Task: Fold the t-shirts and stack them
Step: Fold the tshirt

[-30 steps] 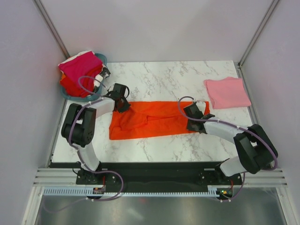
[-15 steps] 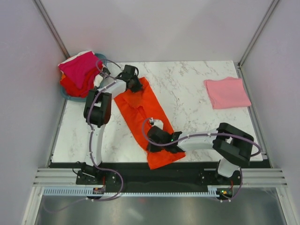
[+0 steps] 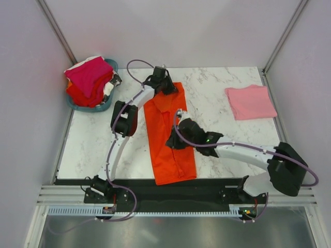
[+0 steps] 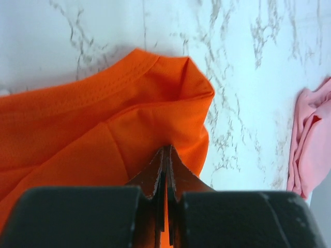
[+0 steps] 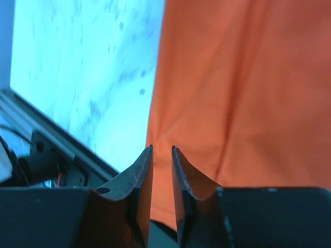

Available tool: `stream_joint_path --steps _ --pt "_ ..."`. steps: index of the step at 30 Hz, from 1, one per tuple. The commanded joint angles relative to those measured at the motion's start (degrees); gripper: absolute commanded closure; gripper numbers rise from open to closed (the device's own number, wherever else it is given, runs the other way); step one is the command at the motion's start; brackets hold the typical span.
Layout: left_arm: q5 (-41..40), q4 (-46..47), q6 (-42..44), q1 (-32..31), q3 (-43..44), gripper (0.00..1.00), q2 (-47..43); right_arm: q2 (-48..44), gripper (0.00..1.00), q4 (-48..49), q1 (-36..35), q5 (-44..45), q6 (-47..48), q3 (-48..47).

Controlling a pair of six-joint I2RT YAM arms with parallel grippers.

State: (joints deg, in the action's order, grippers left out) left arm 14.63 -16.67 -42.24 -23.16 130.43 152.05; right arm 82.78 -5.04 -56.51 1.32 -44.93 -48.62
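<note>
Where it reaches the far end of the orange-red t-shirt (image 3: 173,165), the left gripper (image 4: 164,155) has its jaws pinched tight on a fold of cloth just beside the stitched hem. The right gripper (image 5: 161,155) has its jaws a narrow slit apart with no cloth visibly between them. It is raised over the middle of the same shirt, not touching it.

The shirt lies as a long folded strip on the marble table (image 3: 222,88), running from the far side to the near edge, with some creases mid-length.

The light pink t-shirt (image 3: 251,102) lies folded flat at the far right, well apart from the strip.

The teal basket (image 3: 111,65) at the far left corner holds a pile: magenta t-shirt (image 3: 88,75) on top, red t-shirt (image 3: 77,94) under it, white t-shirt (image 3: 87,60) showing at the back.
</note>
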Motion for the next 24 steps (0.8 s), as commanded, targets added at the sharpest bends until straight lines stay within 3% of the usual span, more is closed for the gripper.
stream_joint_path --steps 1,5,10,14,15,16,20,24 --pt "1.36 0.66 -1.36 1.01 6.41 0.98 2.11 -6.04 0.71 -2.87 8.06 0.7 4.76 2.12" --pt "3.03 1.72 -0.13 1.18 7.12 0.97 -1.12 -9.48 0.57 -3.75 16.59 -0.26 7.66 2.22" --pt "6.7 1.81 3.65 2.15 2.12 0.86 -10.44 -5.01 0.58 -3.14 26.44 -5.88 9.51 -0.77" --pt "13.57 2.43 5.15 3.55 -11.73 0.81 -21.33 2.09 0.56 0.28 31.89 -9.75 9.51 -4.46" --pt "14.8 2.69 5.93 3.64 -14.56 0.8 -26.05 3.6 0.51 0.73 33.73 -10.72 9.51 -5.34" --pt "14.98 2.87 6.55 3.82 -20.77 0.7 -28.54 7.18 0.47 1.69 34.44 -12.81 9.77 -7.61" --pt "13.06 11.37 7.79 3.73 -41.18 0.48 -43.12 16.17 0.43 1.52 37.61 -16.96 10.39 -14.3" --pt "8.76 13.68 8.84 4.17 -55.09 0.43 -53.16 23.11 0.44 2.23 39.54 -18.72 9.25 -19.48"
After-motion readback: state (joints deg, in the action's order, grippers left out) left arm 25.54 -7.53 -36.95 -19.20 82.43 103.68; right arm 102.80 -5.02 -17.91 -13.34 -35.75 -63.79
